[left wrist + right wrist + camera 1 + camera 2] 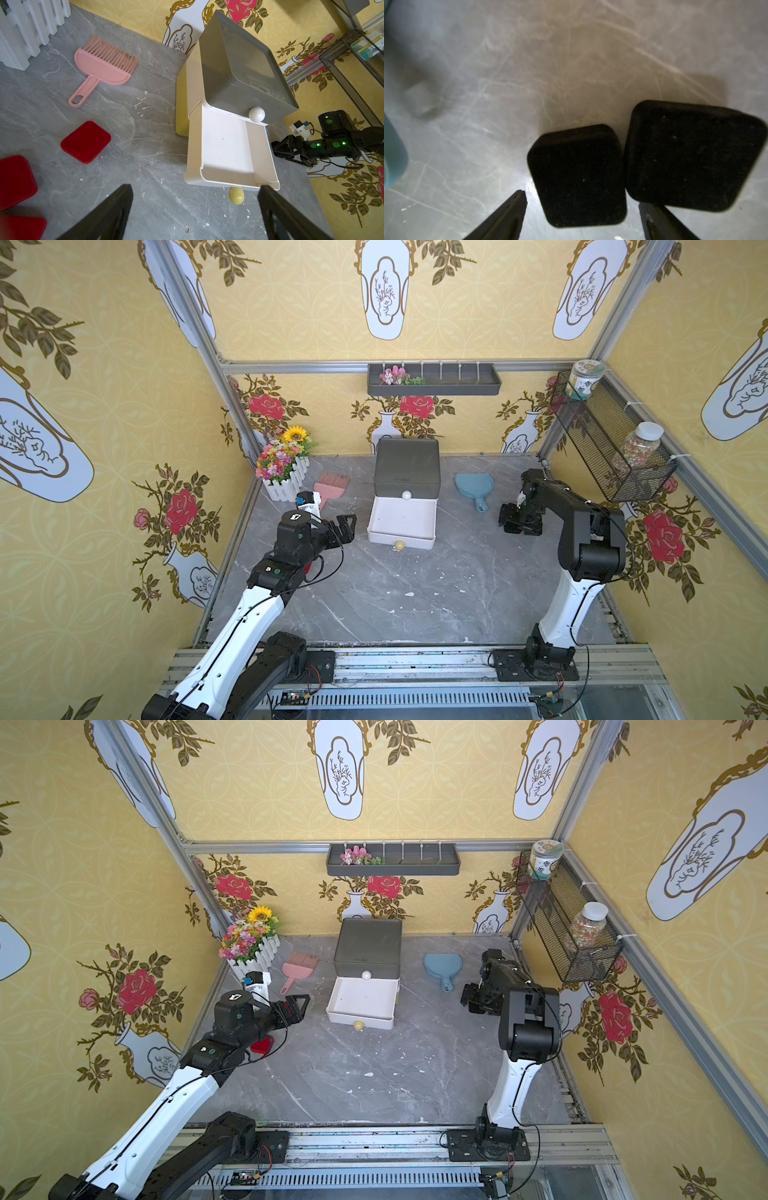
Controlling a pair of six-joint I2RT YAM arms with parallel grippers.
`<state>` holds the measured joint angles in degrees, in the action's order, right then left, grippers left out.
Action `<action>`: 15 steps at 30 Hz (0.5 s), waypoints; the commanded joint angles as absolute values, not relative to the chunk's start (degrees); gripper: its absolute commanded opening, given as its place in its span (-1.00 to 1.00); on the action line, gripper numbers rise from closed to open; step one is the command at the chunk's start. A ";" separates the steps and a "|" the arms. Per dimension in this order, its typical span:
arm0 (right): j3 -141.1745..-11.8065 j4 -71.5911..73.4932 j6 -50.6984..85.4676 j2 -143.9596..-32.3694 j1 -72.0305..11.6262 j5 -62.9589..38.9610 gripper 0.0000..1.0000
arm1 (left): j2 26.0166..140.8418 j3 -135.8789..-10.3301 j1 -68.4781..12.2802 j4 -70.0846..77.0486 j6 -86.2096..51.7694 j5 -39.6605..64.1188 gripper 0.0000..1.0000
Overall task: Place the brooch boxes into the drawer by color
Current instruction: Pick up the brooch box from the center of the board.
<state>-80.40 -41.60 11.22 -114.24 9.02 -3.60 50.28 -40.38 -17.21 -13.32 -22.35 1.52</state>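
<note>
Grey marble-patterned tabletop carries the small three-tier plastic drawer chest at back centre, its white middle tier pulled out and empty. Red velvety rounded-square brooch boxes lie to the chest's left and two black velvety brooch boxes lie side by side to its right. Left gripper hangs fully spread and empty near the open tier. Right gripper is spread wide with the nearer black box between its fingertips, clear of both.

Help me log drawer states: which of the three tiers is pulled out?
The white middle tier, with the yellowish knob; the dark grey tier above and olive-yellow tier below are shut.
</note>
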 commanded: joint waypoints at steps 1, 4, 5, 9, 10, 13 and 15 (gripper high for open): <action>-81.55 -40.60 10.02 -115.07 8.73 -3.00 0.72 | 50.88 -40.76 -17.14 -12.39 -21.80 2.02 1.00; -81.67 -40.44 9.89 -115.44 8.14 -2.29 0.67 | 51.13 -40.61 -17.14 -12.22 -21.79 1.94 1.00; -81.66 -40.35 9.93 -115.52 8.00 -2.31 0.63 | 51.15 -40.61 -17.14 -12.24 -21.75 1.91 1.00; -82.03 -40.88 9.76 -115.50 6.59 -1.83 0.42 | 51.05 -40.72 -17.14 -12.30 -21.64 1.93 1.00; -82.20 -41.13 9.80 -115.41 6.05 -1.52 0.38 | 51.06 -40.78 -17.14 -12.39 -21.71 1.85 1.00; -82.01 -41.31 10.17 -114.64 4.06 -0.61 0.20 | 50.98 -40.69 -17.14 -12.39 -21.66 1.91 1.00; -81.82 -41.22 10.66 -114.26 2.88 0.06 0.09 | 50.89 -40.74 -17.14 -12.39 -21.71 1.87 1.00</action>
<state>-81.82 -40.80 10.26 -115.11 3.95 -1.52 50.98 -40.45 -17.21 -13.30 -22.33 1.50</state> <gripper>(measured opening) 0.566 0.999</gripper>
